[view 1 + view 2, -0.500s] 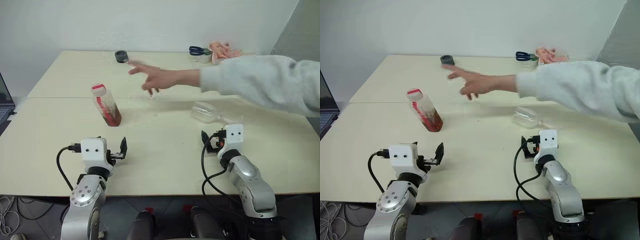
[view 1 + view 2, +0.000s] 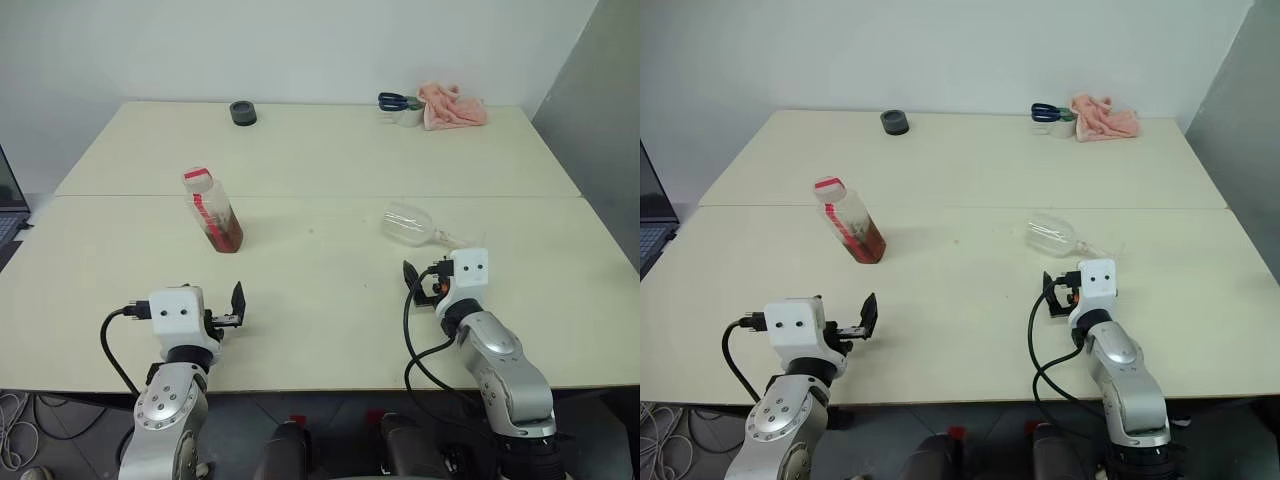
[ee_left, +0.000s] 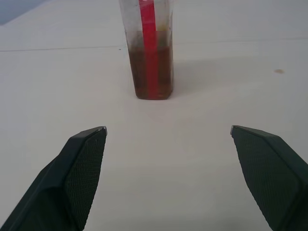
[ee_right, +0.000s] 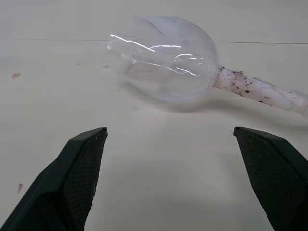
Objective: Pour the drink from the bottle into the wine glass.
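We see the bottle (image 2: 212, 212) of amber drink (image 3: 151, 72) standing capped on the worktop (image 2: 330, 300) ahead of our wide-spread, empty left pincer (image 3: 168, 139), while the wine glass (image 4: 166, 57) lies on its side just ahead of our equally wide right pincer (image 4: 171, 139).

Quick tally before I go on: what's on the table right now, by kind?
Clear plastic bottle with amber drink: 1
Clear stemmed wine glass, lying on its side: 1
Dark round roll: 1
Blue-handled scissors: 1
Pink crumpled cloth: 1
Small white container: 1
Total: 6
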Controlling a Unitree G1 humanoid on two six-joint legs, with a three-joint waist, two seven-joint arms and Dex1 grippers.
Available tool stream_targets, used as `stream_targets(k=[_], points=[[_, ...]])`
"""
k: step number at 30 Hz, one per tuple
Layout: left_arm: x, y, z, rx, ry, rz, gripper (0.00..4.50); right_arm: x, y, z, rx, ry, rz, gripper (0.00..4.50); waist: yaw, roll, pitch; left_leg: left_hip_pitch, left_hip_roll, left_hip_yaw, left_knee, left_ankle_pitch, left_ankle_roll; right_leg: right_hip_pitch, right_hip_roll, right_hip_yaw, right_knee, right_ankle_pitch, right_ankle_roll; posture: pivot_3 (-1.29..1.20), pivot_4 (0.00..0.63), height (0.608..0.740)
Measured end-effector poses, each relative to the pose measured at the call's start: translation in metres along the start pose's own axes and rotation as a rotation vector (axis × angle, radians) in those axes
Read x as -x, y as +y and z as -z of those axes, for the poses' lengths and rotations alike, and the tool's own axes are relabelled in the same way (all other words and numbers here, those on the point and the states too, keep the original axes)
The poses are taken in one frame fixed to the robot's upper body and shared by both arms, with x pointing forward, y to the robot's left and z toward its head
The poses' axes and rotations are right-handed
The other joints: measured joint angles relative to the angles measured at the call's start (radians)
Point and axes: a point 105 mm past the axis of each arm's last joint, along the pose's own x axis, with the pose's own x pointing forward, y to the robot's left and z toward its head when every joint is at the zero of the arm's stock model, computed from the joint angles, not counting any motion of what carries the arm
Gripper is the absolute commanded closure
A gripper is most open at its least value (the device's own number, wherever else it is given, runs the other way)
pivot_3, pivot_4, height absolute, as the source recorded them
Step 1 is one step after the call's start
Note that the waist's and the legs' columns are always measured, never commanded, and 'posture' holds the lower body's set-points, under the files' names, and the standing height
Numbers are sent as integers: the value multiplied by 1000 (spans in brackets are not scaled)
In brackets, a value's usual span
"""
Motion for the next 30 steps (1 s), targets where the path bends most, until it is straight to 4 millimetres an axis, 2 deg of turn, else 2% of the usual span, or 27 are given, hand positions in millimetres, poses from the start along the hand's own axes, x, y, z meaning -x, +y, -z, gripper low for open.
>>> stream_targets(k=[9, 12, 15, 18, 21, 25, 30], points=[[1, 1, 2, 2, 6, -4, 43, 0, 0, 0, 9, 4, -15, 0, 0, 0, 0, 0, 0, 0, 0, 0, 0, 0, 0, 0, 0, 0, 0, 0, 150, 740], [2, 2, 3, 12, 9, -19, 43, 3, 4, -4, 25, -2, -96, 0, 0, 0, 0, 0, 0, 0, 0, 0, 0, 0, 0, 0, 0, 0, 0, 0, 150, 740], [1, 8, 1, 16, 1, -51, 43, 9, 26, -21, -37, -45, -310, 0, -1, 0, 1, 0, 1, 0, 0, 0, 0, 0, 1, 0, 0, 0, 0, 0, 150, 740], [-9, 12, -9, 18, -39, -64, 43, 20, 57, -60, -35, -133, -635, 0, 0, 0, 1, 0, 0, -1, 1, 0, 0, 1, 1, -1, 0, 0, 1, 0, 150, 740], [-17, 14, -16, 17, -66, -68, 43, 35, 75, -91, 58, -206, -884, 0, 0, 0, 1, 0, 0, -1, 1, 0, 0, 2, 1, -1, -1, 0, 1, 0, 150, 740], [-27, 15, -27, 30, -98, -66, 43, 37, 90, -110, 46, -230, -1057, 0, 1, 0, 1, 0, 0, -2, 1, 0, 0, 1, 1, -2, -1, 1, 0, 0, 150, 740], [-37, 10, -40, 57, -133, -43, 43, 33, 103, -123, 41, -250, -1141, 0, 1, 0, 1, 0, 0, -2, 1, 0, 0, 1, 1, -2, -1, 1, 0, 0, 150, 740]])
